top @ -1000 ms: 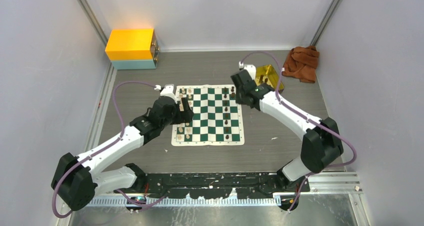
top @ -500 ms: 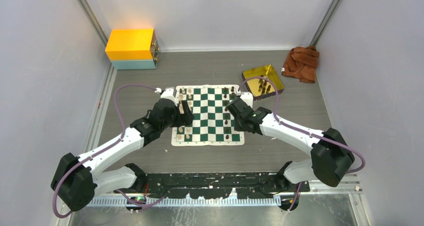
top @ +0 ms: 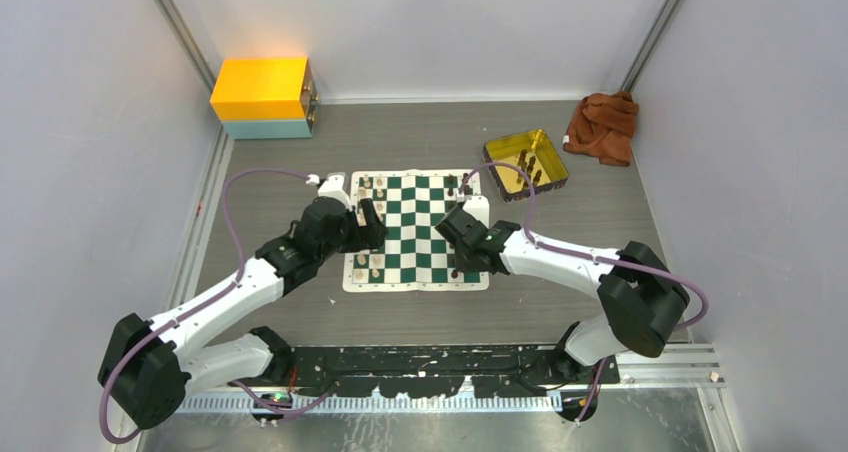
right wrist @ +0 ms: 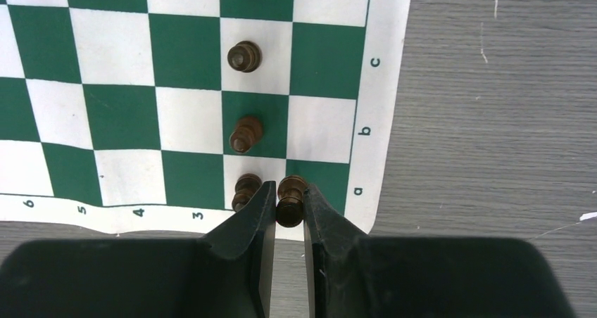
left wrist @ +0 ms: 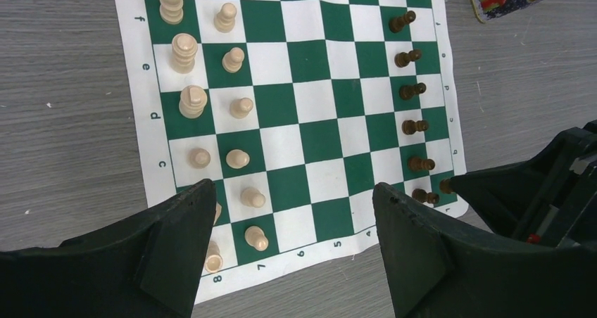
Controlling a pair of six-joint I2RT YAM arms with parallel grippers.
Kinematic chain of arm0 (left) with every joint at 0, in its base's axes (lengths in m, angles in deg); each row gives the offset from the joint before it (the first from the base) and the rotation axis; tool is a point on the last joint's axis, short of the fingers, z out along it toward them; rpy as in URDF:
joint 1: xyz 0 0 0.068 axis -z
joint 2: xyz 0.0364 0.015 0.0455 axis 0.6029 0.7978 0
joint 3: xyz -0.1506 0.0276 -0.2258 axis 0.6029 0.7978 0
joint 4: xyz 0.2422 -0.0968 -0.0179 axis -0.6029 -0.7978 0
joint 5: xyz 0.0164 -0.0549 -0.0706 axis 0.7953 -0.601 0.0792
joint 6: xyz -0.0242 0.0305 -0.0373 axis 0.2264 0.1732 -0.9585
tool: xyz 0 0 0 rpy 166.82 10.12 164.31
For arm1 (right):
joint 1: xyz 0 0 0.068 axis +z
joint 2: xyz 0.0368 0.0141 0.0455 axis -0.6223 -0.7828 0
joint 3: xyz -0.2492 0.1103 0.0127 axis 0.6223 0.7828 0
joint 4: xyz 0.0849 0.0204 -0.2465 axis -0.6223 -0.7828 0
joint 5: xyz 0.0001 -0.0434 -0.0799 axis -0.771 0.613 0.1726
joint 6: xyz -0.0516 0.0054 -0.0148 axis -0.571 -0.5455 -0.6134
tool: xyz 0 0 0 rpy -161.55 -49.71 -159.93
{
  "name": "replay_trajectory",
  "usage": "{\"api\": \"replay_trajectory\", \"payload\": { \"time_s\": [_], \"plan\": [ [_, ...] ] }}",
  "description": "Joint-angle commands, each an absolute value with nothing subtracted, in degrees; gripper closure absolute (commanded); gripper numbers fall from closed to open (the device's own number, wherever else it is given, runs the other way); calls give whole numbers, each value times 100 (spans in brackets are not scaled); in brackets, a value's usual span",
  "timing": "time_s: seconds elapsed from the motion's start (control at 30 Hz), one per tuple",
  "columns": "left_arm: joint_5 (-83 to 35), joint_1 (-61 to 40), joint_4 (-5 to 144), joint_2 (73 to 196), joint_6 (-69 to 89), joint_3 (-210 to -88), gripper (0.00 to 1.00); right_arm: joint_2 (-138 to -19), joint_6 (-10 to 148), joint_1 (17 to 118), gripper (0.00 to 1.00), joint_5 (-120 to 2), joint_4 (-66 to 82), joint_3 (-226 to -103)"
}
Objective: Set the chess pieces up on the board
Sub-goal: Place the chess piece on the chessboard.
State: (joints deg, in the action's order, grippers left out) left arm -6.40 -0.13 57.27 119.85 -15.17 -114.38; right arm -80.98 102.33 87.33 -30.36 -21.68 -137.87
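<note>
The board (top: 420, 228) lies flat mid-table, green and white checks with a cream border. Cream chess pieces (left wrist: 191, 101) stand in two rows along its left side. Dark pawns (left wrist: 412, 91) line the right side. My right gripper (right wrist: 288, 189) is shut on a dark chess piece (right wrist: 290, 204) and holds it over the green corner square by the letter a, beside a dark pawn (right wrist: 246, 133). In the top view the right gripper (top: 458, 264) is at the board's near right corner. My left gripper (left wrist: 293, 190) is open and holds nothing; it hangs over the board's left half (top: 372, 222).
A gold tray (top: 490, 156) with a few dark pieces sits behind the board's right corner. A brown cloth (top: 603, 124) lies at the back right, a yellow box (top: 262, 89) at the back left. Grey walls close in both sides.
My right arm swung from the gold tray down to the board's near right corner, carrying the dark piece. The left arm barely shifted.
</note>
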Motion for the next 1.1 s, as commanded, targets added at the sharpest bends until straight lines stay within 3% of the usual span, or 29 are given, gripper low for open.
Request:
{"api": "replay_trajectory", "payload": {
  "time_s": [0.0,1.07],
  "plan": [
    [-601,-39,5890,11735,-1499,-11451,18,-8006,10490,8888,99,-2832,-2028,-13842],
    [-663,-36,5866,11741,-1554,-11425,18,-7848,10645,8984,97,-2492,-1853,-13321]
  ]
}}
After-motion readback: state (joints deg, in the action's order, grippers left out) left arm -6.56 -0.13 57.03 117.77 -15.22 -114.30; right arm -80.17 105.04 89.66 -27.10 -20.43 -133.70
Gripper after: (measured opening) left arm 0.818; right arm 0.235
